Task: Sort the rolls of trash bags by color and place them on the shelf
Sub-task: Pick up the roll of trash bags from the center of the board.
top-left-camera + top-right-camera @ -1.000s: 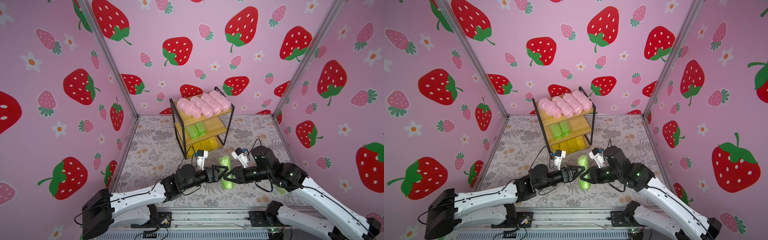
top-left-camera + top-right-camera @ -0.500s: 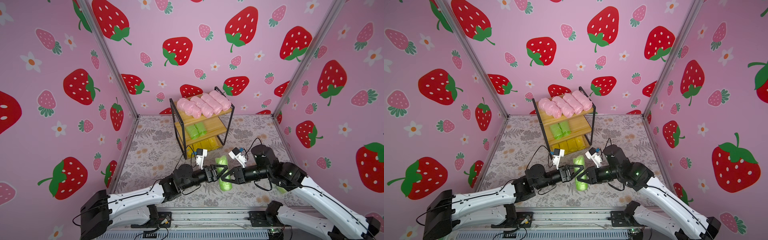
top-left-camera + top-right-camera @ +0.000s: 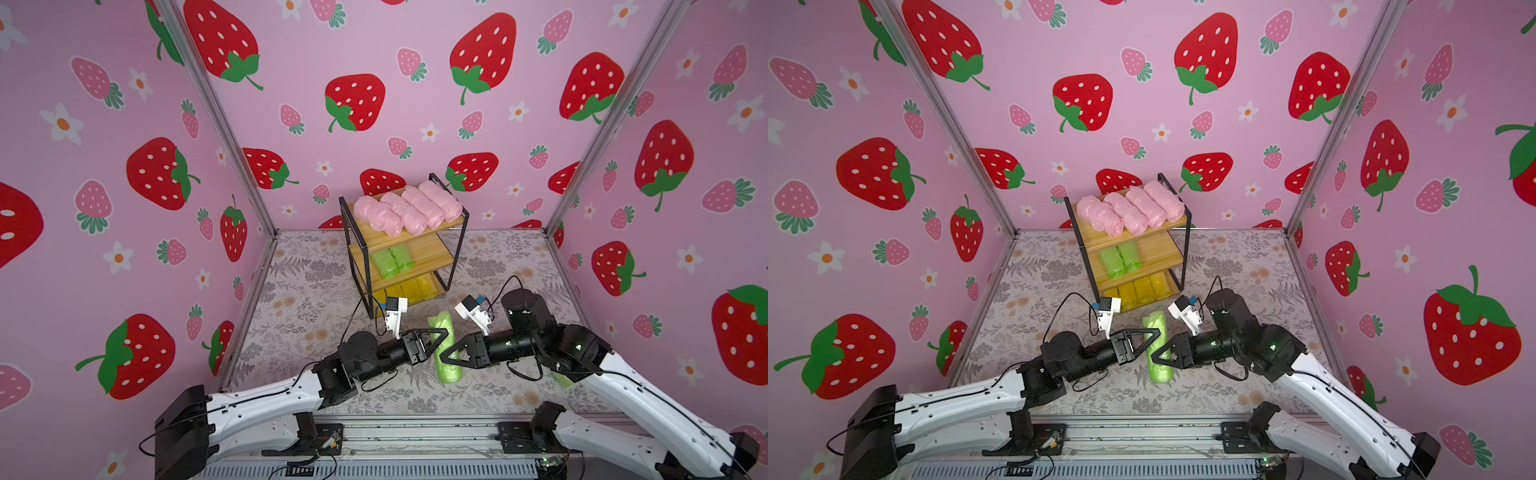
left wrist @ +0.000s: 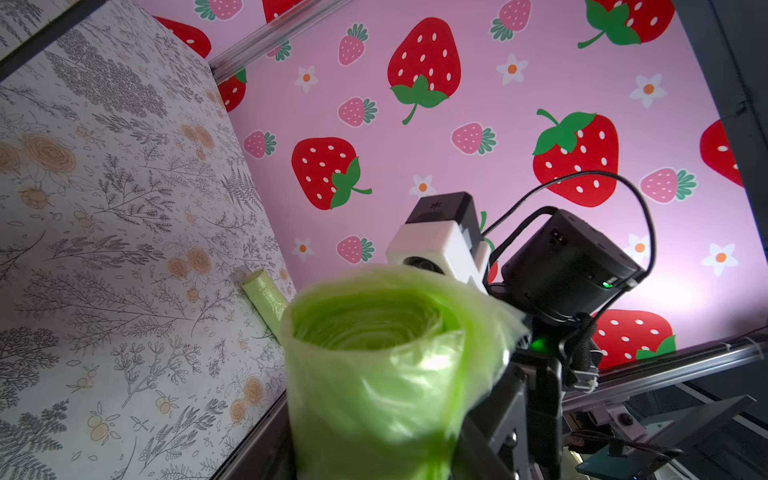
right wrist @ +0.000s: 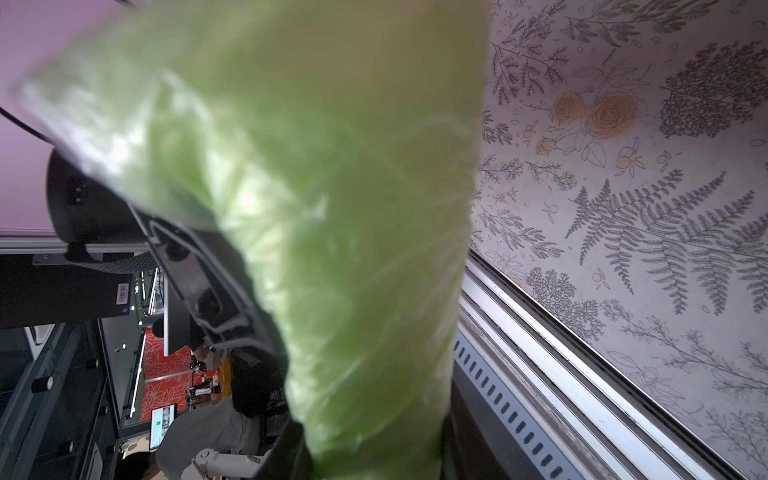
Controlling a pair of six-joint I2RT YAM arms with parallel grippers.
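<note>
A light green roll (image 3: 448,371) (image 3: 1159,370) hangs above the table near the front, held by my right gripper. My right gripper (image 3: 446,357) (image 3: 1158,357) is shut on its middle from the right. My left gripper (image 3: 441,343) (image 3: 1154,341) is closing on it just above, from the left. The roll fills the left wrist view (image 4: 386,365) and the right wrist view (image 5: 332,208), hiding the jaws. The shelf (image 3: 434,245) (image 3: 1160,245) stands at the back, with several pink rolls (image 3: 409,210) on top, two green rolls (image 3: 390,262) in the middle and yellow rolls (image 3: 415,286) at the bottom.
Another green roll (image 4: 264,297) lies on the floral table by the right wall; a bit of it (image 3: 559,380) shows behind my right arm. The right half of the shelf's middle tier is bare board. Strawberry-print walls close in three sides.
My left gripper was open beside the roll; it is now closing on it. The right gripper kept its grip and carried the roll slightly left.
</note>
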